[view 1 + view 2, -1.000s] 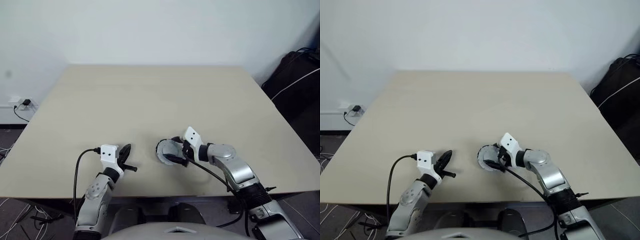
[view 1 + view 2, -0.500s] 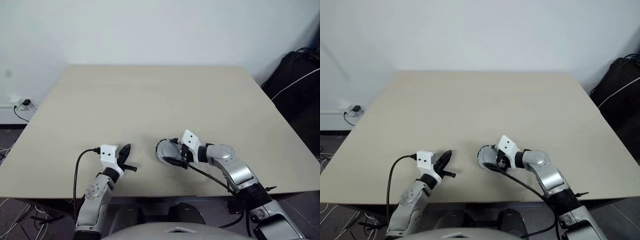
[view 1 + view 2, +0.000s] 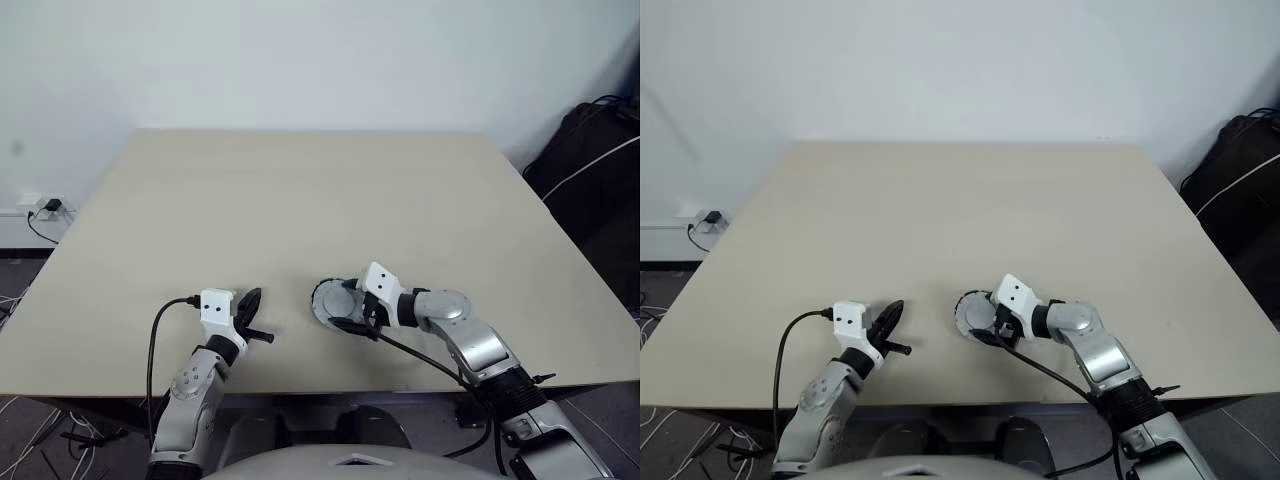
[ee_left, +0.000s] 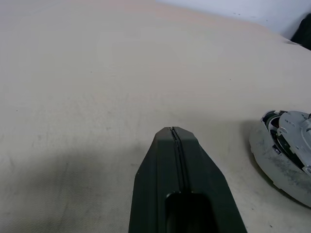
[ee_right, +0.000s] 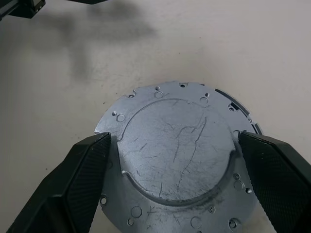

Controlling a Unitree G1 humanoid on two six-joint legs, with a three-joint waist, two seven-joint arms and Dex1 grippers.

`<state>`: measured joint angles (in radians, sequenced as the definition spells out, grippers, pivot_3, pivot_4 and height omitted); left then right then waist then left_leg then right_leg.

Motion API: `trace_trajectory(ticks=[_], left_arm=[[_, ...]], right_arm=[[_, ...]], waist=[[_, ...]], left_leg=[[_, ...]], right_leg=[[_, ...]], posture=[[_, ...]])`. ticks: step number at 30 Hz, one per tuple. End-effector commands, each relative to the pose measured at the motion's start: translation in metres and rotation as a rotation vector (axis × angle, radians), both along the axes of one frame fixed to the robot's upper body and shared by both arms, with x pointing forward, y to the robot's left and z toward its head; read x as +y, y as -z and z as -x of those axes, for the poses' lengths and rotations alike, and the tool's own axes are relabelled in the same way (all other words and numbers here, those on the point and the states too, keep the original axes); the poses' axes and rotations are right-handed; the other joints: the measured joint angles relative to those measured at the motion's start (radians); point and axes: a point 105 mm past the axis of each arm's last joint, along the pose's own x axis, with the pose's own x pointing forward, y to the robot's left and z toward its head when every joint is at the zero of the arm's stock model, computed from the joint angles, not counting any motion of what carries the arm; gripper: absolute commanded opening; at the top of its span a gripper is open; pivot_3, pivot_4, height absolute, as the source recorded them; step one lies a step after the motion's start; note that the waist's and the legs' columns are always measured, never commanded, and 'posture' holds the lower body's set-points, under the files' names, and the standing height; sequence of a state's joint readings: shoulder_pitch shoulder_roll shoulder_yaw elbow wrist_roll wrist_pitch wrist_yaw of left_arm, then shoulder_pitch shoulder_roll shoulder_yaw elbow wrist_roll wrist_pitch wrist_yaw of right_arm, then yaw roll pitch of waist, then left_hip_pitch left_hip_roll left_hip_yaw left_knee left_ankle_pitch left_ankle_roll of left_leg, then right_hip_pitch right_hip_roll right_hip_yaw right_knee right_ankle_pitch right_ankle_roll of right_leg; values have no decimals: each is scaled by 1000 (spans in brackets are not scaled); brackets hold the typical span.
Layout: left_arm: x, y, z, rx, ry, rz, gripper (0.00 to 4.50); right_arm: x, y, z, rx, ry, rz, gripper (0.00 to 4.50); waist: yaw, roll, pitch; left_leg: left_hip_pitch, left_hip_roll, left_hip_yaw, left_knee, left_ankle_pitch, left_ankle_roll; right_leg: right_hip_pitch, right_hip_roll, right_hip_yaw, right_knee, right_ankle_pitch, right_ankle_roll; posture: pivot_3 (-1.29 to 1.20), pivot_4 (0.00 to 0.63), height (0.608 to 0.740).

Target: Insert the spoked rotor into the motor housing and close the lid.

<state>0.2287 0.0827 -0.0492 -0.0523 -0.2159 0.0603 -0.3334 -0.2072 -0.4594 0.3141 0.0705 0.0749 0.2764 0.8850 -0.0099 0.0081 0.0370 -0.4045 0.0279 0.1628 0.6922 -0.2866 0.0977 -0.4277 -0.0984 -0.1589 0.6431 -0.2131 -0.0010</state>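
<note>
A pale beige bench (image 3: 300, 200) stands bare before a white wall. The round silver-grey metal lid (image 5: 180, 155) sits at about 6 o'clock near the front edge, apparently capping the housing; the right gripper (image 5: 177, 187) straddles it, spread wide. The left gripper (image 4: 173, 145) is closed at 7 o'clock. Ample room lies toward 12.

Left gripper (image 3: 252, 318): jaws pressed shut, pointing forward, arm low near front edge. Right gripper (image 5: 175, 194): jaws spread wide, angled down and leftward, forearm bent inward.

Right gripper (image 3: 990, 327) seemingly astride lid (image 3: 973, 313).
</note>
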Motion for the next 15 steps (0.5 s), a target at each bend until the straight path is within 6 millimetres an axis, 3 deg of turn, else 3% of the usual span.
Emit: trace_trajectory(ticks=[1,2,15], left_arm=[[-2,-17,-4,-65,4,11,0],[-2,-17,-4,-65,5,11,0],[-2,-16,-3,-60,3,12,0]], right_arm=[[-1,-2,-4,-25,13,4,3525],[-1,-2,-4,-26,14,4,3282],[3,-14,-9,-54,73,-69,3270]], waist=[[0,0,0],[0,0,0],[0,0,0]], left_leg=[[0,0,0,0,0,0],[0,0,0,0,0,0],[0,0,0,0,0,0]], right_leg=[[0,0,0,0,0,0],[0,0,0,0,0,0],[0,0,0,0,0,0]], posture=[[0,0,740],[0,0,740],[0,0,740]])
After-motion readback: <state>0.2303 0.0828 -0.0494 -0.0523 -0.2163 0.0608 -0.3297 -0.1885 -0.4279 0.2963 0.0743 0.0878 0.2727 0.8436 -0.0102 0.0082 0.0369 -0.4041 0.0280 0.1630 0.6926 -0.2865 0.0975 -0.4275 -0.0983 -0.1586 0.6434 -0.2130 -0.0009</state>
